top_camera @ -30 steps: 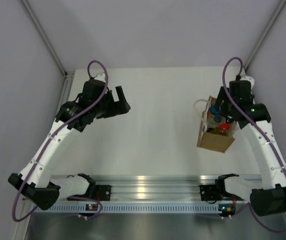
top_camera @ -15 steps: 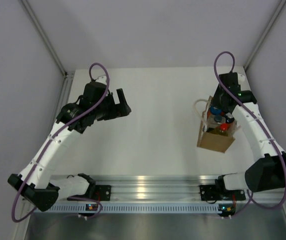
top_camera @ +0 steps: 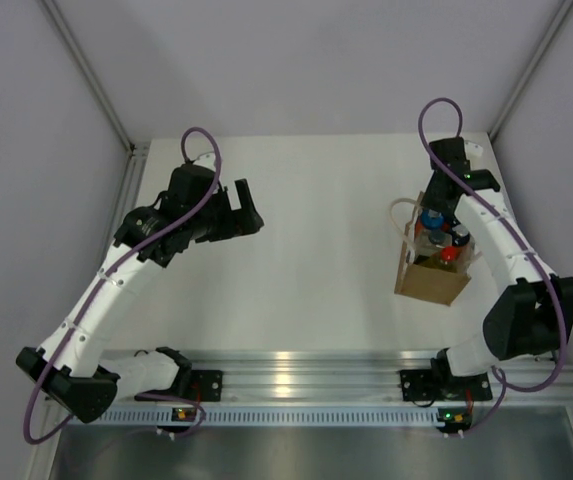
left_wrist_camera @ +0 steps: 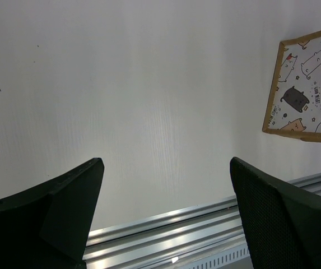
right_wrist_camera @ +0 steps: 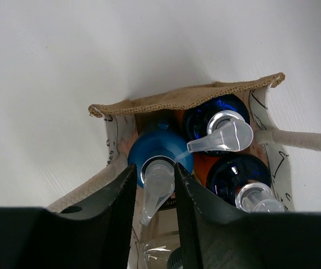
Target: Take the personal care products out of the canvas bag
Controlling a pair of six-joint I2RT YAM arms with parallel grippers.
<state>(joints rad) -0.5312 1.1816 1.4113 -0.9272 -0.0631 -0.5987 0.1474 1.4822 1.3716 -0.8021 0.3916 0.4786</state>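
- I am holding my right claw over the open mouth of the canvas bag, with the fingers pointing down into it.
- My two right fingers are flanking the clear pump head of the blue-capped bottle, one on each side and very close. I cannot tell whether they are clamping it or only bracketing it.
- The bag is standing upright on the white table, at about 3 o'clock in the overhead view, with a cream handle looping out at its 10 o'clock.
- The personal care products are all sitting inside the bag. The blue-capped bottle is near the centre of my right wrist view.
- One dark-capped bottle is sitting at 1 o'clock and a second dark-capped bottle at 4 o'clock, with orange showing between them.
- From overhead, a red cap is showing at the bag's 5 o'clock side.
- I am hovering my left claw above bare table at about 9 o'clock, well apart from the bag. It is released, with the fingers spread wide and gripping nothing.
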